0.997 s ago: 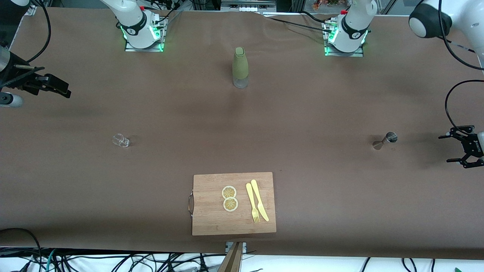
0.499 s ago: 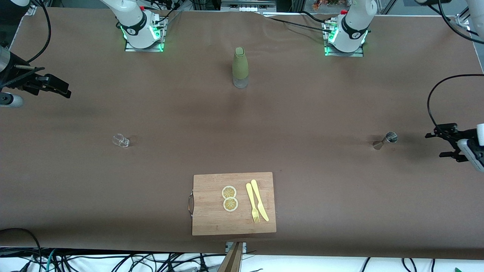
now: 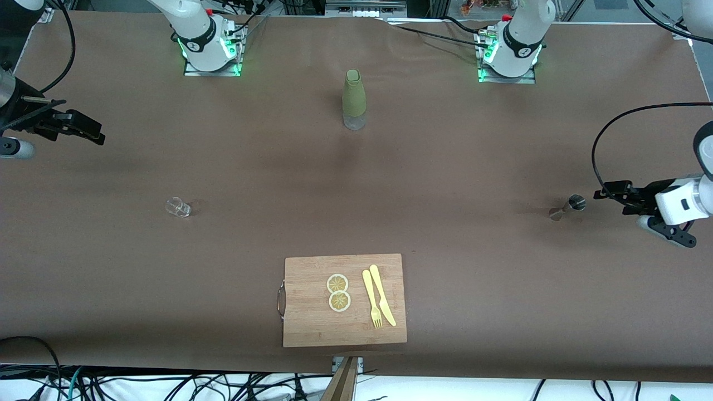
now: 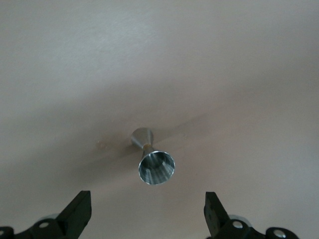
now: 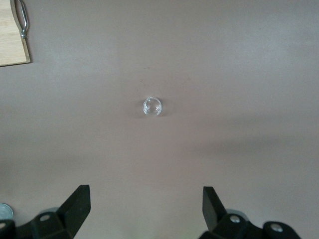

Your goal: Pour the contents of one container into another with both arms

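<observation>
A small steel jigger [image 3: 567,206] stands on the brown table toward the left arm's end; in the left wrist view the jigger [image 4: 152,162] shows its open cup. My left gripper [image 3: 606,196] hovers well above the table near it, fingers pointing steeply down. The left gripper [image 4: 147,205] is open, with nothing between its fingers. A small clear glass [image 3: 178,207] sits toward the right arm's end, and the right wrist view shows the same glass [image 5: 152,106]. My right gripper [image 3: 91,129] waits open above that end of the table, apart from the glass, and nothing sits between its fingers [image 5: 145,196].
An olive-sleeved bottle [image 3: 354,99] stands mid-table near the arms' bases. A wooden cutting board [image 3: 312,323] lies near the front edge, carrying two lemon slices [image 3: 338,292], a yellow fork and a knife [image 3: 381,301]. The board's corner and metal handle [image 5: 20,22] show in the right wrist view.
The left arm has swung in from the table's end, turning its gripper and bringing it close to the jigger. The right arm has not moved.
</observation>
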